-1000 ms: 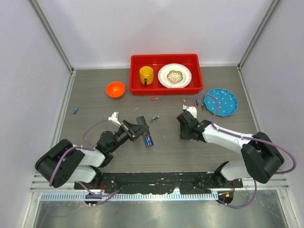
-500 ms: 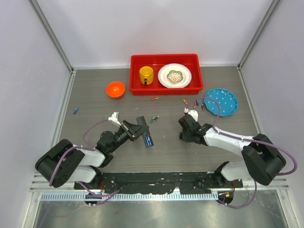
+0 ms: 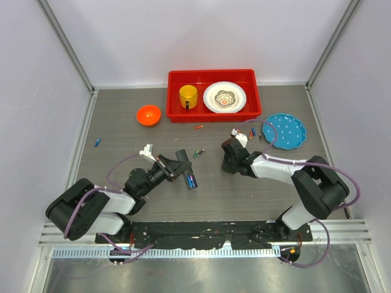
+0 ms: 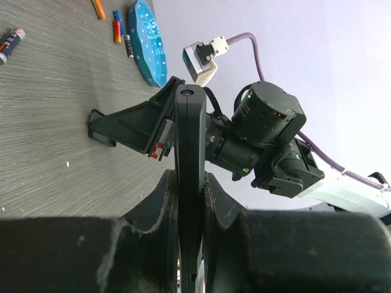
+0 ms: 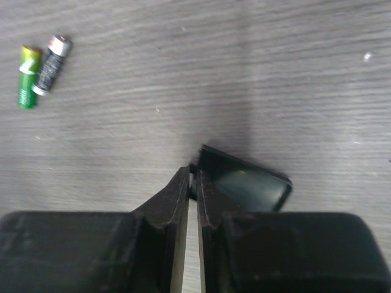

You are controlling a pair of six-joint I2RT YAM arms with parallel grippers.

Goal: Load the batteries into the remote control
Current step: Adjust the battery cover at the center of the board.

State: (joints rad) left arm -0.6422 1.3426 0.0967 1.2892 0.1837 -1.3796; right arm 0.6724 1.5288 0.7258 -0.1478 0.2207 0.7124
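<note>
My left gripper (image 3: 174, 166) (image 4: 190, 177) is shut on the remote control (image 3: 182, 156) (image 4: 189, 122), a slim black bar held edge-on above the table. Blue batteries (image 3: 192, 180) lie in its open compartment. My right gripper (image 3: 226, 160) (image 5: 192, 171) points down at the table, its fingers pinched on the corner of a flat black battery cover (image 5: 247, 183). A green battery (image 5: 27, 76) and a black one (image 5: 51, 64) lie together to its left. More loose batteries (image 3: 252, 132) (image 4: 116, 27) lie beside the blue plate, one (image 3: 198, 127) lies before the tray and one (image 3: 97, 143) at the far left.
A red tray (image 3: 214, 117) at the back holds a yellow mug (image 3: 188, 96) and a white dish (image 3: 224, 97). An orange bowl (image 3: 148, 115) sits left of it. The blue plate (image 3: 285, 130) (image 4: 146, 43) lies at the right.
My right gripper has closed and shifted left towards the middle of the table. The left arm and the remote have not moved.
</note>
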